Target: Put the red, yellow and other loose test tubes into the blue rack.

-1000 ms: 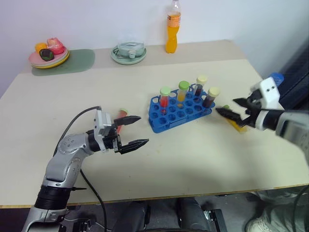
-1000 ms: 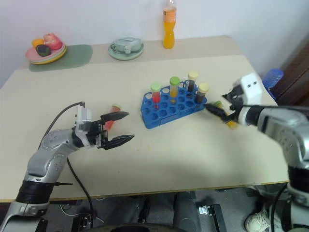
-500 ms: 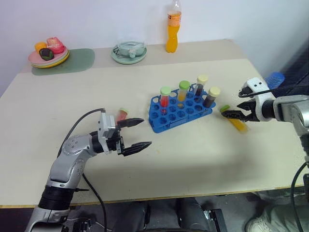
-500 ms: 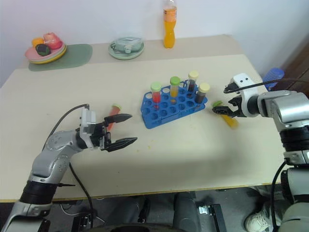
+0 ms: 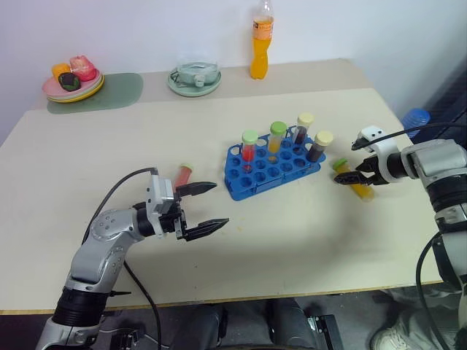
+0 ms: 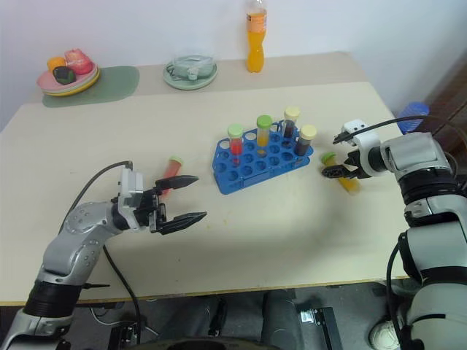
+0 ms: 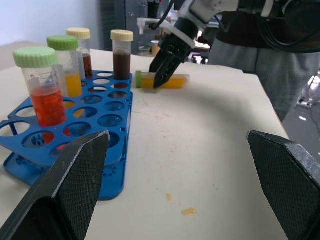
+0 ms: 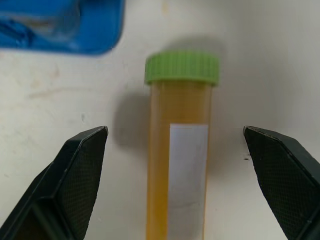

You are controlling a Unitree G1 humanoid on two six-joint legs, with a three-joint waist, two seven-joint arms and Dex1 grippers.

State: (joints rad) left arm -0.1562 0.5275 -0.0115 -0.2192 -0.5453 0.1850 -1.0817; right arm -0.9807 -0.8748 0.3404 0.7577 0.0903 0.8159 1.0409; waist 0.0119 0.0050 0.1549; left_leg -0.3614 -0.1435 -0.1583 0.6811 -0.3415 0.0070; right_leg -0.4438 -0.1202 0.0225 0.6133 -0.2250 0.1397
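The blue rack point(image 5: 252, 188) stands mid-table with several capped tubes upright in it. A yellow tube point(image 5: 357, 184) with a green cap lies on the table just right of the rack. My right gripper point(image 8: 175, 131) is open and tilted down over it, one finger on each side of the tube near its cap, without touching it. A red tube point(image 5: 182, 175) lies left of the rack. My left gripper point(image 5: 208, 206) hovers open just in front of that red tube, pointing toward the rack and holding nothing. The left wrist view shows the rack point(image 7: 107, 175), the yellow tube point(image 7: 172, 81) and the right gripper point(image 7: 161, 67).
At the table's back stand an orange drink bottle point(image 5: 261, 40), a lidded pale green bowl point(image 5: 195, 79) and a plate of fruit point(image 5: 73, 82) on a green mat point(image 5: 120, 91). A blue object point(image 5: 416, 117) sits beyond the table's right edge.
My right gripper has come down and tipped toward the table, from beside the yellow tube to straddling it. The left gripper has stayed where it was, open.
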